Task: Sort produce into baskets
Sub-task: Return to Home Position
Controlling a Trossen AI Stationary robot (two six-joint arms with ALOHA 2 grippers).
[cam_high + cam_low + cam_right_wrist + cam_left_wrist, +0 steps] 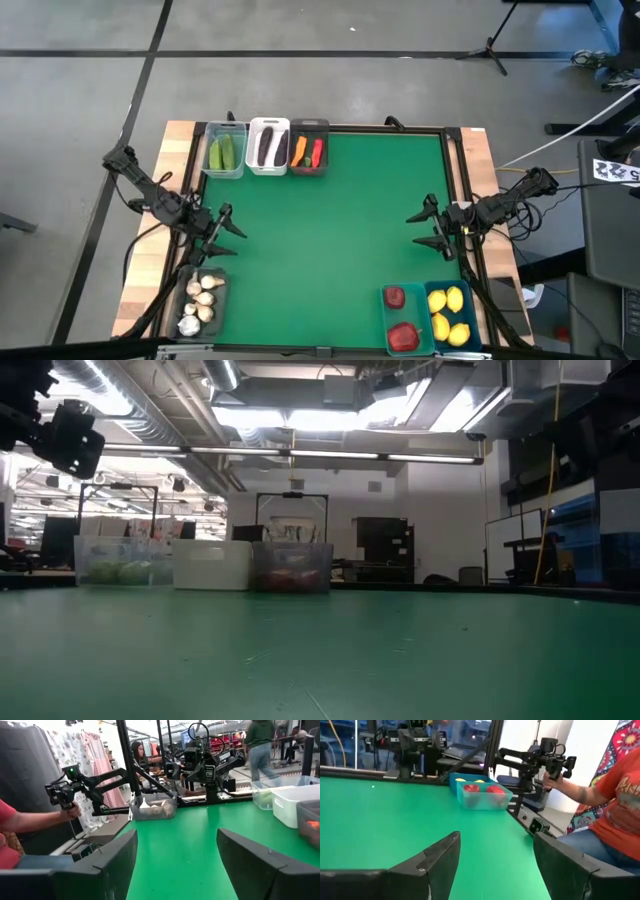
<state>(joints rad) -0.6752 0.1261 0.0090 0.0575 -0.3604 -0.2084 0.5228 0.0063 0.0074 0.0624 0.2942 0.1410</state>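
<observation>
All produce lies in bins. At the far edge a clear bin (225, 150) holds green cucumbers, a white bin (268, 146) purple eggplants, a dark grey bin (309, 148) an orange carrot and red chili. At the near left a dark bin (200, 303) holds white garlic bulbs. At the near right two teal bins hold red round fruits (401, 320) and yellow lemons (450, 314). My left gripper (226, 234) is open and empty above the mat's left side. My right gripper (424, 229) is open and empty above its right side.
The green mat (330, 220) lies bare between the grippers. A person's arm (580, 795) holds a leader arm handle beyond the table's near edge, seen also in the right wrist view (30, 820). Other people stand in the room behind.
</observation>
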